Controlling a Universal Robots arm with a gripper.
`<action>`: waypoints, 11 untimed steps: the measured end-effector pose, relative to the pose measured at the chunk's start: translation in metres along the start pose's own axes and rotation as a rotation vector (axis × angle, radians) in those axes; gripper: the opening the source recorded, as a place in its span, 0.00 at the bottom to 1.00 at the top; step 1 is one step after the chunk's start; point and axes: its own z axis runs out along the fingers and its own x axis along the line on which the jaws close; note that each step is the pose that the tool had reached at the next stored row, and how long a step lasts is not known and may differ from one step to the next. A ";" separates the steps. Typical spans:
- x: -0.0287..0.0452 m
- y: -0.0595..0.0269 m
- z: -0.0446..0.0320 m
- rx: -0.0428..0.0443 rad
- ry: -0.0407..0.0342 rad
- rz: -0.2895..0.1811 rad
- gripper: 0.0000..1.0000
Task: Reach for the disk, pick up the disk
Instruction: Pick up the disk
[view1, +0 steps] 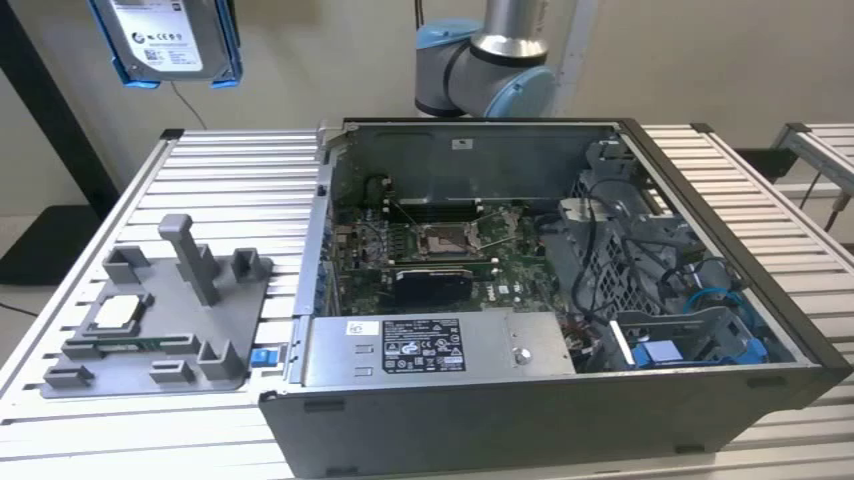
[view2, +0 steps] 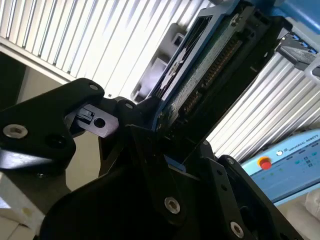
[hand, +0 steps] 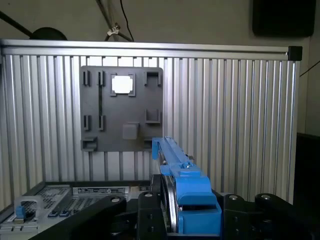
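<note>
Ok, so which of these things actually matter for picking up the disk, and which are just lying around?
Part of the job:
- disk, held up above the table
- hand, shut on the disk

Just lying about:
- open computer case
- grey fixture plate
- small square chip on that plate
- slatted table

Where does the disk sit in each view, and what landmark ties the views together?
Exterior view: the disk hangs in the air at the exterior view's far left, above the slatted table.
Second wrist view: the disk is edge-on, connector showing, against the slatted table.
First wrist view: the disk is edge-on, blue rail foremost.
Shared landmark: the slatted table.
</note>
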 end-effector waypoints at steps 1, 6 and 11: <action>-0.0001 -0.0029 0.0000 0.0001 -0.0001 0.000 0.00; -0.0004 -0.0181 0.0001 -0.0001 0.0000 0.000 0.00; -0.0007 -0.0378 0.0001 -0.0012 0.0000 0.000 0.00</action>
